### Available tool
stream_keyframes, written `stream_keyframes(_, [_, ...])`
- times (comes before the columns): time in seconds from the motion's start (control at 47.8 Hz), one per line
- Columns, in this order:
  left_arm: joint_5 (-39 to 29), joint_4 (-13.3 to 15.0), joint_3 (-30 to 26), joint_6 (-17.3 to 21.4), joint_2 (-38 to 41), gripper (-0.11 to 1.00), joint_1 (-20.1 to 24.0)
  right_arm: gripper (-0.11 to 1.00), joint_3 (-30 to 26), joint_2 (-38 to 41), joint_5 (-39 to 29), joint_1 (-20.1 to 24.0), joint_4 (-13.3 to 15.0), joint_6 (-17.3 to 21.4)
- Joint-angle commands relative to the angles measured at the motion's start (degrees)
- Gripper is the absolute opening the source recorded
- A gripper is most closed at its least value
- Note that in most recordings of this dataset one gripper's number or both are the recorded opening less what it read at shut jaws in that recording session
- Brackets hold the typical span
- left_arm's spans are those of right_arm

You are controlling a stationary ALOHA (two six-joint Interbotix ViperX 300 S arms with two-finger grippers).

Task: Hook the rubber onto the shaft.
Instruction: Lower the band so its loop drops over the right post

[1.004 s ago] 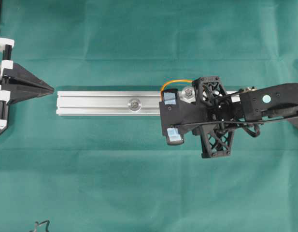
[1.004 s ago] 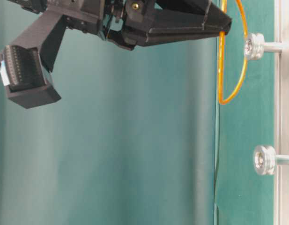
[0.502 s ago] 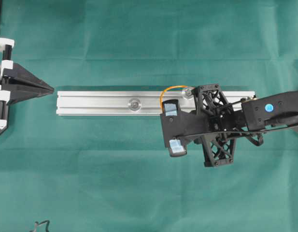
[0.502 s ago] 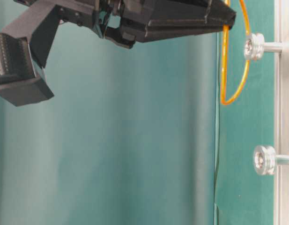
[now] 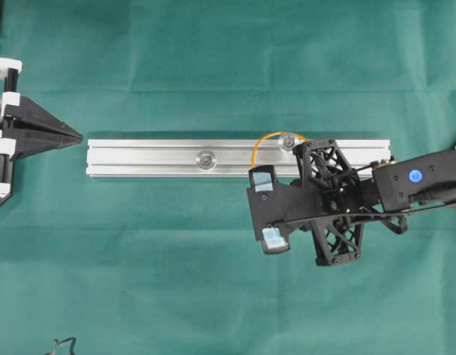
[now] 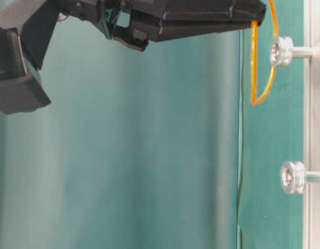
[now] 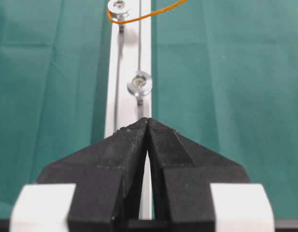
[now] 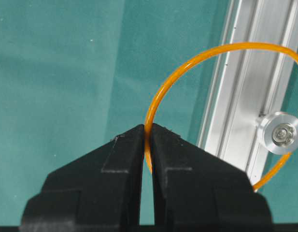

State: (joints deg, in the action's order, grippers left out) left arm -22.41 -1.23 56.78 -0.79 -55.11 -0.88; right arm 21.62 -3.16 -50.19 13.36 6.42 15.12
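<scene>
The rubber (image 8: 152, 108), a thin orange loop, is pinched at one side by my shut right gripper (image 8: 148, 126). It arcs out over the silver rail (image 8: 240, 96) and rings the round head of a shaft (image 8: 282, 134); whether band and shaft touch I cannot tell. From table level the loop (image 6: 253, 67) hangs off the gripper tip (image 6: 255, 18) level with that shaft's head (image 6: 280, 51). Overhead, the orange arc (image 5: 266, 137) curves by the shaft (image 5: 289, 140). My left gripper (image 7: 148, 120) is shut and empty, off the rail's left end (image 5: 78, 137).
A second shaft (image 5: 205, 158) stands mid-rail, between the two grippers. The rail (image 5: 139, 157) lies lengthwise on green cloth. The right arm's wrist and camera mount (image 5: 301, 203) overhang the rail's near edge. A black cable end (image 5: 61, 344) shows at the bottom left.
The right gripper carried the rubber toward the rail's near side and a little right; the loop now sits round the right shaft's head. The left gripper has stayed still.
</scene>
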Motion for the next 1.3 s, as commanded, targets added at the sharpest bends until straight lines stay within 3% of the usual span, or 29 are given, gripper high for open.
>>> stream_keyframes(0.0, [0.2, -0.2, -1.8, -0.1, 0.4, 0.00, -0.1, 0.07, -1.6, -0.5, 0.3, 0.6, -0.2, 0.1])
stream_keyframes(0.753, [0.2, -0.2, -1.8, -0.1, 0.4, 0.00, -0.1, 0.07, -2.4, 0.2, 0.3, 1.5, -0.4, 0.4])
stream_keyframes(1.004, [0.2, -0.2, -1.8, -0.1, 0.4, 0.00, -0.2, 0.07, -3.0, 0.9, 0.3, 1.4, -0.1, 7.7])
stream_keyframes(1.276, [0.2, -0.2, -1.8, -0.1, 0.4, 0.00, -0.2, 0.07, -4.5, 2.1, 0.0, 1.5, -0.2, 12.4])
